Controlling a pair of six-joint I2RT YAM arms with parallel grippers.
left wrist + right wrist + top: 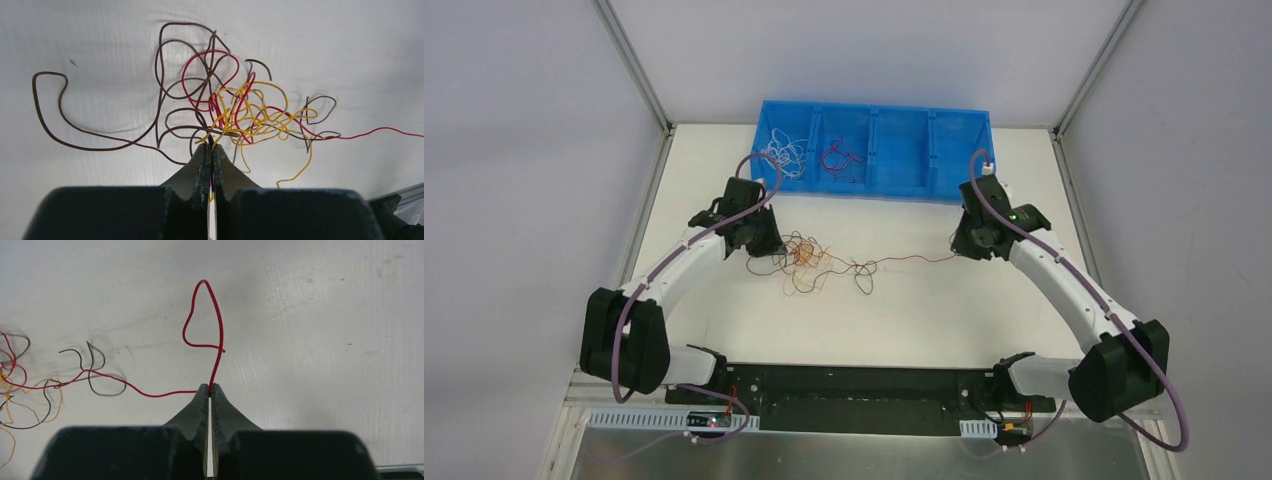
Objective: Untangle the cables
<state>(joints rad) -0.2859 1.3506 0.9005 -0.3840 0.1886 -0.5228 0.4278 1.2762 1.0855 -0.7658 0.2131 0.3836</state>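
Note:
A tangle of thin cables (806, 258), dark brown, red and yellow, lies on the white table between the arms. In the left wrist view the tangle (235, 112) spreads just beyond my left gripper (213, 146), which is shut on strands at its near edge. A red cable (911, 260) runs from the tangle to the right. My right gripper (210, 387) is shut on this red cable (150, 392), whose free end loops up past the fingertips. In the top view the left gripper (762, 240) is left of the tangle and the right gripper (961, 243) is far right.
A blue bin (876, 152) with several compartments stands at the back of the table; white wires (781, 155) lie in its left compartment and red wires (840, 158) in the one beside it. Grey walls close both sides.

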